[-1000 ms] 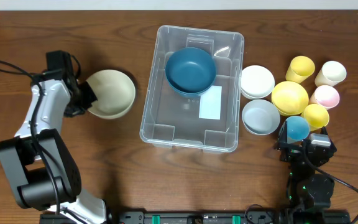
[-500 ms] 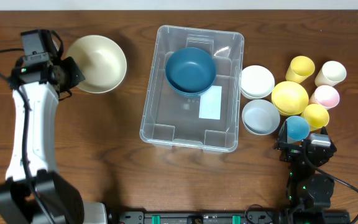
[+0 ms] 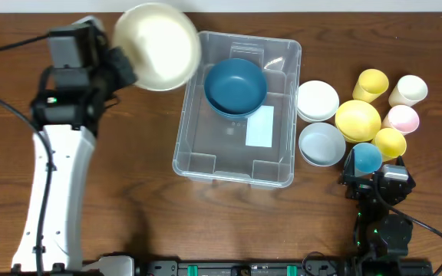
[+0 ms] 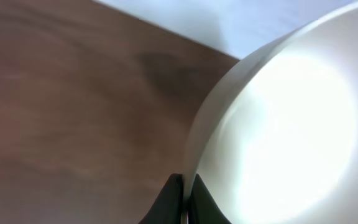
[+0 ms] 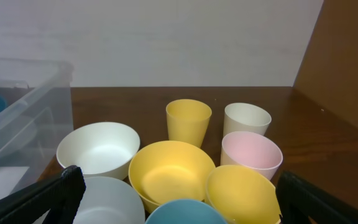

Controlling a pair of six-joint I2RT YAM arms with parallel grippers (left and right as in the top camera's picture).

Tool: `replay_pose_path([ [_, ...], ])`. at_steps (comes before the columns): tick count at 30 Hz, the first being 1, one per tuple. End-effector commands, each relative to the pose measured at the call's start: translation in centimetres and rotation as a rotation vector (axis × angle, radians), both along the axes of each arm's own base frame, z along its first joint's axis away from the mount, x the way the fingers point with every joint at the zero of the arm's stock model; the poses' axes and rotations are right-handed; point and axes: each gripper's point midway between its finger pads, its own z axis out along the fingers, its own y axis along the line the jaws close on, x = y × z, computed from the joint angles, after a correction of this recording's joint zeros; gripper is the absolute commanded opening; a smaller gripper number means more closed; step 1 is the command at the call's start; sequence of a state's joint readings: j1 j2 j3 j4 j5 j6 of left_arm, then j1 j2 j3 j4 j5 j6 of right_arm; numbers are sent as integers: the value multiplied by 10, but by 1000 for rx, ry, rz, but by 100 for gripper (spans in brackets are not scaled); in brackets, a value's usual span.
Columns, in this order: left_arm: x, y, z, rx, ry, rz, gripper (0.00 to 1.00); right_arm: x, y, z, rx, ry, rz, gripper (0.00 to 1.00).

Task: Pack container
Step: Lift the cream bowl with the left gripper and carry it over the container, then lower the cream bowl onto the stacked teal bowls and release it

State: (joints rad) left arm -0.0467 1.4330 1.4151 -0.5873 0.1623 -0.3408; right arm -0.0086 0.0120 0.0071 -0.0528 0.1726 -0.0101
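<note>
The container (image 3: pixel 206 149), a large clear bin with a white label on its base, stands mid-table with a dark blue bowl (image 3: pixel 235 87) in its far half. My left gripper (image 3: pixel 123 67) is raised and shut on the rim of a cream bowl (image 3: pixel 158 46). That bowl hangs tilted just beyond the bin's far left corner. In the left wrist view the fingertips (image 4: pixel 174 200) pinch the cream bowl (image 4: pixel 291 124) by its edge. My right gripper (image 3: pixel 376 175) stands open and empty at the near right, just in front of a light blue cup (image 3: pixel 367 158).
Right of the bin sit a white bowl (image 3: pixel 318 100), a pale blue bowl (image 3: pixel 321 144), a yellow bowl (image 3: pixel 357 120), two yellow cups (image 3: pixel 371 84), a cream cup (image 3: pixel 409 90) and a pink cup (image 3: pixel 401 119). The right wrist view shows the bin's wall (image 5: pixel 23 112) at left.
My left arm has lifted the cream bowl off the table and carried it up and right, to the bin's far left corner. The right arm has stayed still.
</note>
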Motion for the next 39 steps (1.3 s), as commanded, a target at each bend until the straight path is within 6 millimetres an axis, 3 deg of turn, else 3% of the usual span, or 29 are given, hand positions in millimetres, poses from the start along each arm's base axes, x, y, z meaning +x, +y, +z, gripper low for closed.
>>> replay_pose_path([
  [1,3,-44,14,-48,-43,-96,6,0,2,0,13,-5,5,99],
  [5,10,-82,4,-26,-46,-163,6,0,2,0,13,-4,5,99],
  [11,21,-118,-36,-5,20,-226,6,0,2,0,13,-5,5,99],
  [17,37,-136,-71,4,57,-252,6,0,2,0,13,-5,5,99],
  [23,42,-140,-93,13,100,-255,6,0,2,0,13,-5,5,99],
  [24,42,-140,-94,13,101,-255,7,0,2,0,13,-5,5,99],
  [25,42,-140,-94,13,102,-255,17,0,2,0,13,-4,5,99],
  [26,42,-140,-94,13,101,-254,35,0,2,0,13,-5,5,99],
  [27,43,-140,-93,12,98,-255,44,0,2,0,13,-5,5,99],
  [31,46,-140,-88,8,76,-253,44,0,2,0,13,-5,5,99],
  [36,51,-134,-58,-6,11,-240,44,0,2,0,13,-5,5,99],
  [39,52,-109,-39,17,-23,-170,44,0,2,0,13,-5,5,99],
])
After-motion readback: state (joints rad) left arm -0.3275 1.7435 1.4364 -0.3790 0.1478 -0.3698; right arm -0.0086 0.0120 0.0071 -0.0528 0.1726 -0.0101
